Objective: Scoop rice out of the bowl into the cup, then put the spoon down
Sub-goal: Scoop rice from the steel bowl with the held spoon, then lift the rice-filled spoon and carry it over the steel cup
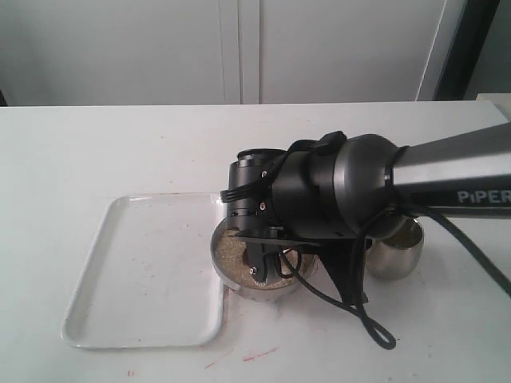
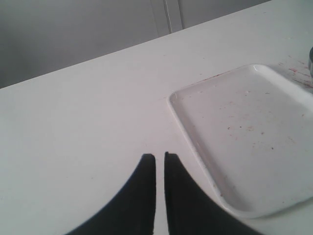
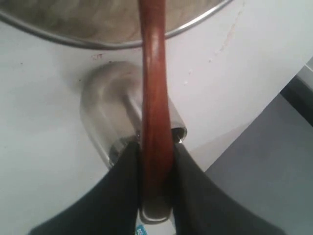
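Observation:
The steel bowl holds pale rice and stands just right of the tray. My right gripper hangs between it and the steel cup, leaning towards the bowl. In the right wrist view the gripper is shut on the reddish-brown spoon; the handle runs from the fingers towards the bowl and its rice, and the spoon's head is out of frame. The rounded steel cup stands right of the bowl, partly behind the arm, and shows below the handle as the cup. My left gripper is partly open and empty.
A white tray lies left of the bowl; its corner is near my left gripper. The right arm's body and a looping black cable hang over the table between bowl and cup.

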Motion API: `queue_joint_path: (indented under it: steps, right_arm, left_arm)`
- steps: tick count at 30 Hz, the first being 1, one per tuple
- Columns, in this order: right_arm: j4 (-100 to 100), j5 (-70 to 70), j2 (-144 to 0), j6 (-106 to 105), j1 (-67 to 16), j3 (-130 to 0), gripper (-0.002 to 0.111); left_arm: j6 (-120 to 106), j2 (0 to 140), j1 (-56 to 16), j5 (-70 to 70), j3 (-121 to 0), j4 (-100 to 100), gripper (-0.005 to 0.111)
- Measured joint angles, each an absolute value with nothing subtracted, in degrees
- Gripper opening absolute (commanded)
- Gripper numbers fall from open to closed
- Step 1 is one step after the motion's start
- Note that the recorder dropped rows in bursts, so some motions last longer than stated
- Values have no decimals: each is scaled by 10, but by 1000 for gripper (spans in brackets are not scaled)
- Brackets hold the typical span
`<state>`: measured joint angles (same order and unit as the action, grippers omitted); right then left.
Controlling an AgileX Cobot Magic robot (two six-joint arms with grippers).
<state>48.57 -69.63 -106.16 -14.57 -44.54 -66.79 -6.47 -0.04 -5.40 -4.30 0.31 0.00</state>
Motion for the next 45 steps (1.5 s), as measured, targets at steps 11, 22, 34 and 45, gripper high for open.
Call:
queue_joint_path:
  steps: [11,22,34,45]
  right_arm:
    - [467,-696,-1064,-146,-445,-668,0]
    - [422,-696,-1064,-89,-445,-668,0]
    - [409,-696,-1055,-52,-445,-668,0]
    - [359,-696,-1028,-51,-445,-668,0]
  left_arm:
    - [-65,0,-54,-43,3,0,14]
    - [-65,0,-54,-43,3,0,14]
    - [-65,0,-54,-43,3,0,14]
    - [-65,0,-54,-43,3,0,14]
